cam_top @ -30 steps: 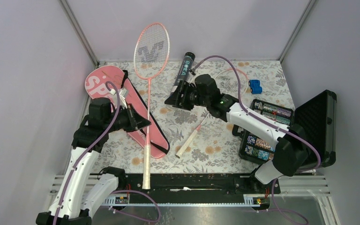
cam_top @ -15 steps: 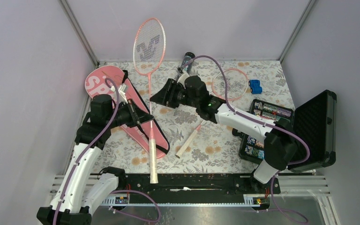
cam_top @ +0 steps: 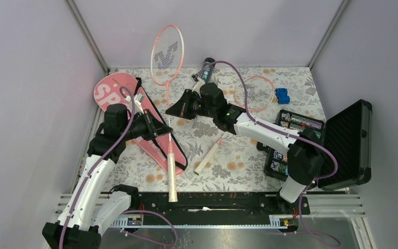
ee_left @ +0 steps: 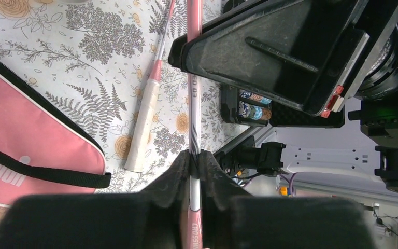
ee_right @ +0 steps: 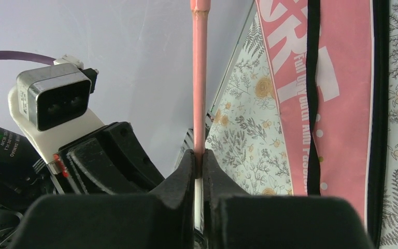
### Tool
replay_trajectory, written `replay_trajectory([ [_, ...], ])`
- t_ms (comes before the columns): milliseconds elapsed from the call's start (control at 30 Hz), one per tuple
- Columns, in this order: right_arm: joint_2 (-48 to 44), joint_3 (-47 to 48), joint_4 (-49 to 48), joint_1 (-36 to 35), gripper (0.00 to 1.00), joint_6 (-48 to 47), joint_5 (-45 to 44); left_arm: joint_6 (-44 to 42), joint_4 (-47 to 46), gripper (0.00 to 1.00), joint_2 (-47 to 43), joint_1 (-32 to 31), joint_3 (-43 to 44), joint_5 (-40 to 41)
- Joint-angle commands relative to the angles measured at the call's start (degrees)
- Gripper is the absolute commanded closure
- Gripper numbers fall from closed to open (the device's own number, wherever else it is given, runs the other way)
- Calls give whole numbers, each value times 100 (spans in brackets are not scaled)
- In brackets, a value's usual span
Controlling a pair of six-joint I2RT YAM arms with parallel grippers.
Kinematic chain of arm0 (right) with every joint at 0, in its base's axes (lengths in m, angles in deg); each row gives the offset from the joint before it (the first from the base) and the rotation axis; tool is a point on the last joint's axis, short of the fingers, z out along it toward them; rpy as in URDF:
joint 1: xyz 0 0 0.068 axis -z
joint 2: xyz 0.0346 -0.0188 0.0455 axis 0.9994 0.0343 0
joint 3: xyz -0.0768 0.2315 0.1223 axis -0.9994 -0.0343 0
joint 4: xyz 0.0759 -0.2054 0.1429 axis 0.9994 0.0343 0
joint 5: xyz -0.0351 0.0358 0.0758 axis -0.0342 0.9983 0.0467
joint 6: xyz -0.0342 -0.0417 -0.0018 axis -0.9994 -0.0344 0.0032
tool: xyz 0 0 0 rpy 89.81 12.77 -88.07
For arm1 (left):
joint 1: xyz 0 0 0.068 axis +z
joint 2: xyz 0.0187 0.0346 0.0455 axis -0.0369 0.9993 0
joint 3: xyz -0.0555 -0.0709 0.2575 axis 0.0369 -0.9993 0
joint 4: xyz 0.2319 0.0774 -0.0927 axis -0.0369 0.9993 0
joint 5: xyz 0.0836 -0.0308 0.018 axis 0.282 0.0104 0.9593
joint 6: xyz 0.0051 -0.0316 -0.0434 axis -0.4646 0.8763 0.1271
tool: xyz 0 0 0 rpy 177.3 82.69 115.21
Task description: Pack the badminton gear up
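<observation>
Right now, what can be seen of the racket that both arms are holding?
The racket has a pink oval frame, white strings with a dark printed V mark, a thin pink shaft and a cream-wrapped handle. It runs near to far, head at the far side, handle end over the black rail at the near edge. Both grippers are shut on its shaft: the left gripper nearer the handle, the right gripper nearer the head. It looks held in the air.

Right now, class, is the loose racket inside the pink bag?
No, the loose racket lies on the floral cloth, apart from the pink bag.
</observation>
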Motion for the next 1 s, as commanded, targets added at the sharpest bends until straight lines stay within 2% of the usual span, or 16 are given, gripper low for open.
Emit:
replay_trajectory([
  [0, -95, 136, -127, -27, 100, -172, -58, -101, -545, 83, 5, -14, 137, -227],
  [67, -122, 162, -89, 26, 100, -293, -102, -234, -446, 62, 54, -14, 184, -141],
  [133, -146, 266, 184, 168, 100, -365, -161, -442, -102, 45, 149, -14, 370, 10],
  [267, -330, 370, 692, 636, 100, -435, 64, -808, 579, 30, 215, -13, 754, 609],
  [333, -542, 246, 747, 829, 100, -461, 134, -821, 695, 27, 180, -7, 808, 1001],
  [633, -1783, -578, 1477, 1245, 100, -1207, 38, -751, 936, 28, 621, 79, 693, 2738],
  [800, -2119, -804, 1750, 1242, 100, -1401, 125, -752, 944, 28, 984, 118, 676, 3051],
  [967, -2296, -801, 2083, 1248, 100, -1671, 66, -700, 423, 28, 1415, 127, 290, 3296],
])
